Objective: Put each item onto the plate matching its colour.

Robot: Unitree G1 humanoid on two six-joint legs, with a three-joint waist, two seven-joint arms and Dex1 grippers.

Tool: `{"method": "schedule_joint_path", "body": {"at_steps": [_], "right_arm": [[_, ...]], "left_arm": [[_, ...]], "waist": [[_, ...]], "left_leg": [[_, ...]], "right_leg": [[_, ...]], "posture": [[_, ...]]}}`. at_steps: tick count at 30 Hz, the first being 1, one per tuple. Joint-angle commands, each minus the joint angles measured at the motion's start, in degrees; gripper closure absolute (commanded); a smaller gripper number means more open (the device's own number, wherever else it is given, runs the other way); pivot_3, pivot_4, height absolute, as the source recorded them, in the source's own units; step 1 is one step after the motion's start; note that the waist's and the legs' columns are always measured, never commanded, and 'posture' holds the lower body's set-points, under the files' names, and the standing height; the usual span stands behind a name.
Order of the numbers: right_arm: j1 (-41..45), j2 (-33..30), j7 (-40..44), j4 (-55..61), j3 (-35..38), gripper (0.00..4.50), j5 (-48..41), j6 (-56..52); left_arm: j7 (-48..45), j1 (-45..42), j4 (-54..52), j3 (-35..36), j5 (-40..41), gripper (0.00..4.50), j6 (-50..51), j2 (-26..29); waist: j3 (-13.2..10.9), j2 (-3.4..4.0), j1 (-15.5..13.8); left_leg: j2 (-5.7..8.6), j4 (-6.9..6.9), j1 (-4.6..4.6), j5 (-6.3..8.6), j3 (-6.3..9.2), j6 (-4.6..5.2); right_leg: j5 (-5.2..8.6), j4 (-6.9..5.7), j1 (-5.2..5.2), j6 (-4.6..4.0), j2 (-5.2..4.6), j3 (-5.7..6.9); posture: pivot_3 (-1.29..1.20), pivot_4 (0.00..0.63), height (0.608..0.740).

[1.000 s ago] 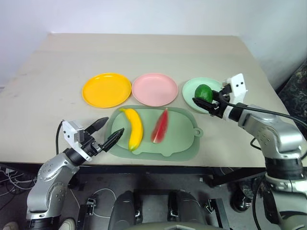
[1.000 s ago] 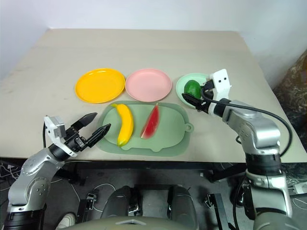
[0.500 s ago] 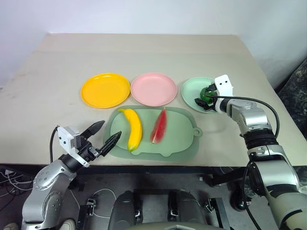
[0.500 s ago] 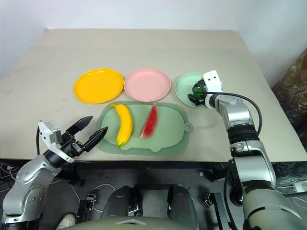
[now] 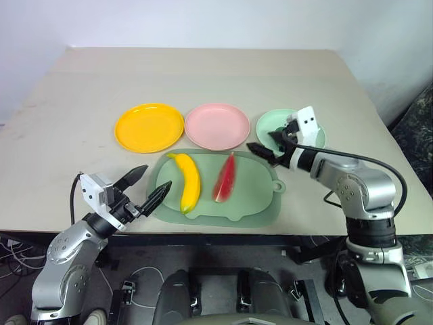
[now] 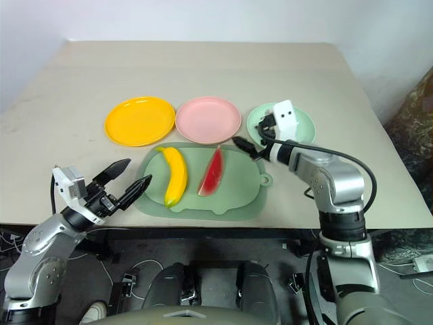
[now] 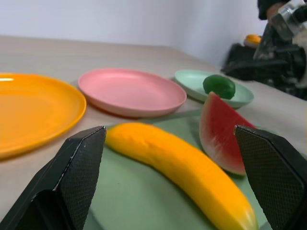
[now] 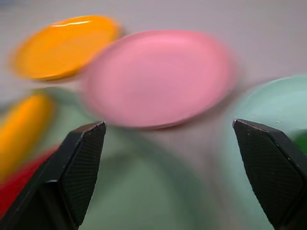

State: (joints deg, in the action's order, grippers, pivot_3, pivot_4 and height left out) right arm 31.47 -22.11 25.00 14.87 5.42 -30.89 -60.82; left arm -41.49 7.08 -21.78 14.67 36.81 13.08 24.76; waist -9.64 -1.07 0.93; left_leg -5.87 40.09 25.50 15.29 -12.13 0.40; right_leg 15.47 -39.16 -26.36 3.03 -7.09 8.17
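On the tan table (image 5: pixel 81 95) I see the translucent green mat (image 5: pixel 243 203) holding my banana (image 5: pixel 188 180) and watermelon wedge (image 5: pixel 225 177), just below the yellow-orange plate (image 5: pixel 149 126) and pink plate (image 5: pixel 218 126). The small green fruit (image 7: pixel 219 86) sits on the mint plate (image 7: pixel 192 80). My right gripper (image 5: pixel 265 144) hangs wide open and empty over the mat's upper right corner beside that plate, and my left gripper (image 5: pixel 150 185) is wide open and empty at the mat's left edge, near the banana.

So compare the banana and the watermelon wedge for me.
The banana is yellow, long and curved; the watermelon wedge is red with a green rind, shorter and flat-sided. The banana lies on the side toward the left claw, the wedge toward the right claw. Both rest on the green mat, on no plate.
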Motion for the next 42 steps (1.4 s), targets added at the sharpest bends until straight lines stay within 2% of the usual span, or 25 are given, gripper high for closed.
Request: {"method": "schedule_joint_path", "body": {"at_steps": [1,8,11,25,33,37,42], "right_arm": [[-0.4,2.0,-4.0,7.7,3.6,0.01,-5.4,-10.9],[3.0,9.5,-9.6,10.4,8.5,0.01,-8.2,-30.4],[4.0,11.6,-11.6,9.7,8.1,0.01,-8.8,-31.6],[10.1,13.9,-18.8,-1.2,-1.7,0.01,-7.2,-31.7],[12.8,12.2,-18.0,-4.8,-7.1,0.01,-6.9,-31.7],[12.3,4.6,-15.5,-1.5,-19.0,0.01,-3.2,-29.5],[12.6,3.4,-13.0,-1.7,-21.8,0.01,-1.7,-27.9]], "left_arm": [[-0.9,-1.4,0.7,-0.1,0.2,0.0,-0.6,0.5],[-1.6,-3.4,2.3,-1.6,-0.3,0.0,-0.6,0.0],[-1.8,-3.8,2.9,-1.7,-0.2,0.0,-0.7,0.1],[-1.3,-2.7,2.2,-2.0,-0.9,0.0,-1.1,-0.5],[-0.7,-1.1,1.1,-1.5,-0.7,0.0,-1.4,-0.7],[-0.6,-0.4,1.1,-1.4,-1.0,0.0,-1.9,-0.8],[-0.3,-0.3,1.1,-1.6,-0.9,0.0,-2.1,-0.8]], "waist": [[0.0,0.0,-0.1],[0.0,-0.01,0.1],[0.0,0.0,0.1],[0.0,-0.01,0.3],[0.0,0.0,0.3],[0.0,-0.01,0.2],[0.1,-0.05,0.2]], "left_leg": [[0.02,0.0,0.0,0.0,0.0,0.0],[0.05,0.0,0.0,0.0,0.01,0.01],[0.06,-0.01,0.01,0.0,0.0,0.01],[0.06,-0.02,0.03,0.0,-0.01,0.0],[0.05,-0.03,0.07,0.0,-0.02,0.0],[0.05,-0.03,0.06,0.01,0.0,0.01],[0.0,-0.04,0.01,0.18,0.01,0.28]], "right_leg": [[0.0,0.0,0.0,0.0,0.0,0.01],[0.0,0.0,0.0,-0.01,0.01,0.02],[0.0,0.0,0.0,-0.01,0.02,0.02],[0.0,0.03,-0.02,0.0,0.04,0.02],[0.0,0.03,-0.07,0.0,0.04,0.02],[0.0,0.05,-0.05,-0.01,0.02,0.03],[0.01,0.06,-0.01,-0.01,-0.01,0.04]], "posture": [[0.0,0.15,0.695],[0.0,0.15,0.695],[0.0,0.15,0.695],[0.0,0.15,0.695],[0.0,0.15,0.695],[0.0,0.15,0.695],[0.0,0.15,0.695]]}}
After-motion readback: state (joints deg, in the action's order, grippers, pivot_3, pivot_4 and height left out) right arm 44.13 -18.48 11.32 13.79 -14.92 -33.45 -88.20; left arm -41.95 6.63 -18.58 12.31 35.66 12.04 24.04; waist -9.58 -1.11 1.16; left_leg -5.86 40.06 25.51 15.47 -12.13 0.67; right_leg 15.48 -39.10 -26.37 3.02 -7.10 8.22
